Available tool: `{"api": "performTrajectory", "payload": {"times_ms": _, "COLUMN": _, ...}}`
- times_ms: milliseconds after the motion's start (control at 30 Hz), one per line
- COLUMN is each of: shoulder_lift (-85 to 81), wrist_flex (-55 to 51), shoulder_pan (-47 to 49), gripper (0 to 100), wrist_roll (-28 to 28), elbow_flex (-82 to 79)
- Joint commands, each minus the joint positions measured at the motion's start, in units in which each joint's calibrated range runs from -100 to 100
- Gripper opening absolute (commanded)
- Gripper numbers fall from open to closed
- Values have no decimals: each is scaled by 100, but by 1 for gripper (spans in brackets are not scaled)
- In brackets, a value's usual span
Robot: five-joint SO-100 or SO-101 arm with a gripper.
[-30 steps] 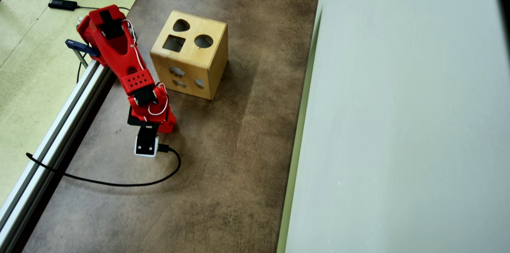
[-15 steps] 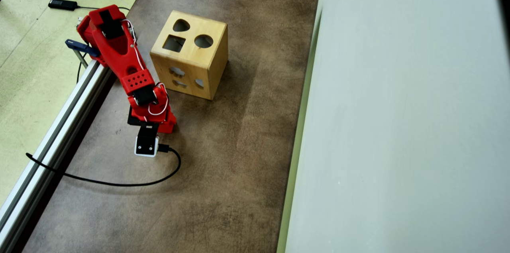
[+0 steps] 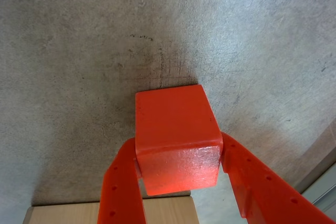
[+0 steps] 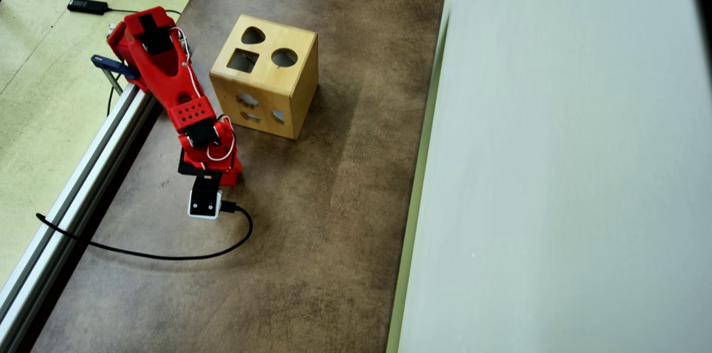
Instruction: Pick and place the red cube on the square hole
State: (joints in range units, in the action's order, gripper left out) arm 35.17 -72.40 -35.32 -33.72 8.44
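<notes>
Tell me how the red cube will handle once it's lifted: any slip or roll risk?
The cube looks rigid, with flat faces, so it probably won't roll or deform. Its near face shines a little, so it may be smooth; a slip seems possible. The gripper has a finger on each side, which should help steady it.

One red cube [image 3: 177,137], one wooden shape-sorter box [image 4: 266,76] and one red arm [image 4: 169,78] are on the bench [image 4: 311,219]. The box top has three holes: one square hole [image 4: 243,60], one round hole [image 4: 284,57], one rounded heart-like hole [image 4: 253,35].
</notes>
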Motion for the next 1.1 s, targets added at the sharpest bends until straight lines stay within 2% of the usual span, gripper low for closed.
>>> {"api": "performTrajectory", "payload": {"times_ms": 0, "shoulder_lift": -184, "wrist_flex": -34, "shoulder_pan": -27, "gripper": 1, "wrist_roll": 20, "elbow_flex": 229}}
{"api": "performTrajectory", "payload": {"times_ms": 167, "shoulder_lift": -328, "wrist_flex": -66, "shoulder_pan": -41, "gripper": 1, "wrist_roll": 49, "elbow_flex": 238}}
{"api": "performTrajectory", "payload": {"times_ms": 633, "shoulder_lift": -2587, "wrist_flex": -82, "shoulder_pan": -108, "gripper": 1, "wrist_roll": 1099, "elbow_flex": 238}}
{"api": "performTrajectory", "payload": {"times_ms": 1067, "shoulder_lift": -4897, "wrist_flex": -90, "shoulder_pan": -41, "gripper": 1, "wrist_roll": 1636, "elbow_flex": 238}}
